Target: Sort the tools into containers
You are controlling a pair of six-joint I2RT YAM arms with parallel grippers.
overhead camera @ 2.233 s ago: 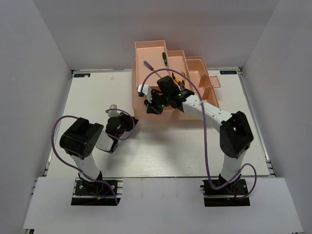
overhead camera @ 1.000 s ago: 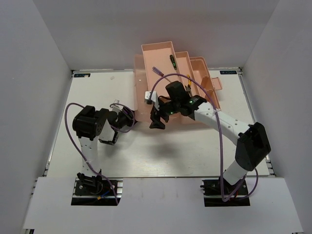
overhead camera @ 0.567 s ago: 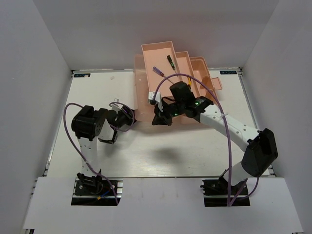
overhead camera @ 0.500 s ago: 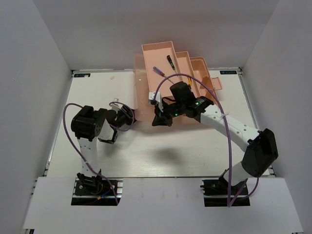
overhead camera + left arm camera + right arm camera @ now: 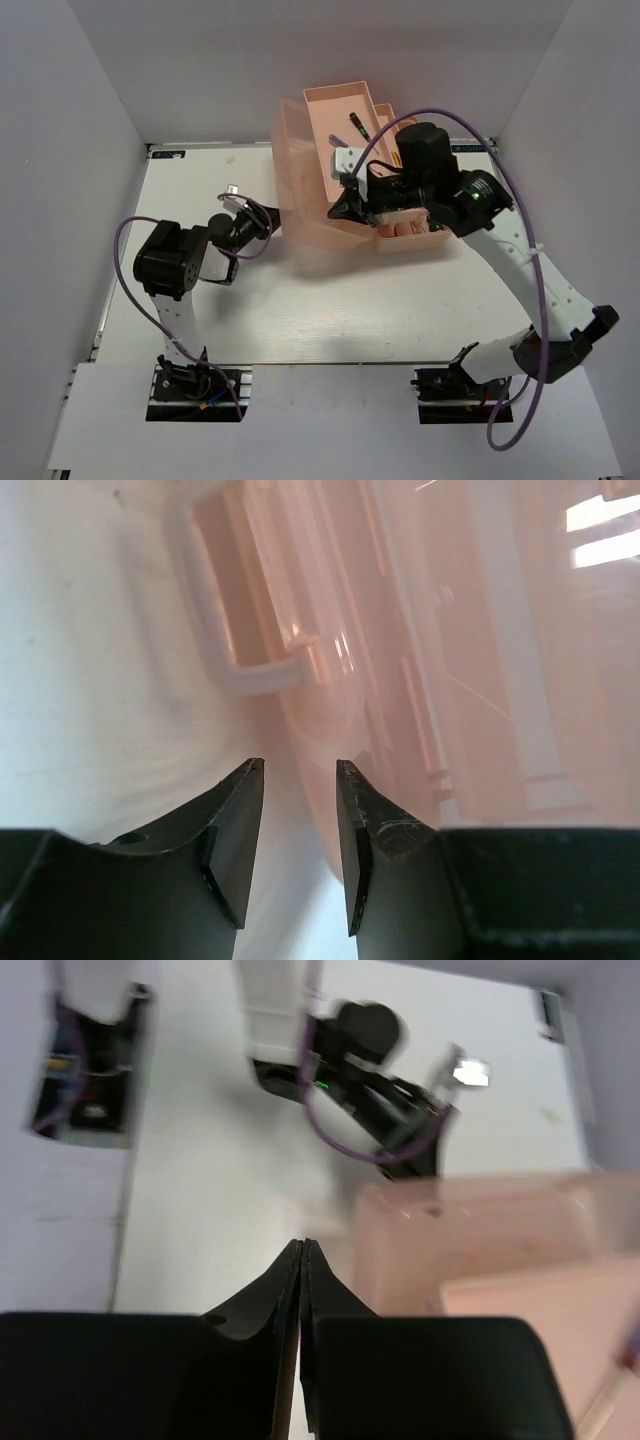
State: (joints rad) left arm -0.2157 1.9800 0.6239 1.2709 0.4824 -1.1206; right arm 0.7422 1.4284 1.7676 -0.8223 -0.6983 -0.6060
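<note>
The translucent pink toolbox stands at the table's far middle with its trays fanned up and back. A dark green screwdriver lies in the top tray, and a purple one shows beside it, partly hidden by my right arm. The pliers are mostly hidden. My right gripper is shut and empty, raised over the box's front; its closed tips show in the right wrist view. My left gripper is open and empty at the box's left wall, just below the lid handle.
The box's pink body fills the right of the right wrist view, with my left arm on the white table beyond it. White walls enclose the table on three sides.
My right arm has lifted and swung right and back, gripper still shut. The toolbox has shifted right and its trays stand higher. My left gripper has stayed at the box's left side.
</note>
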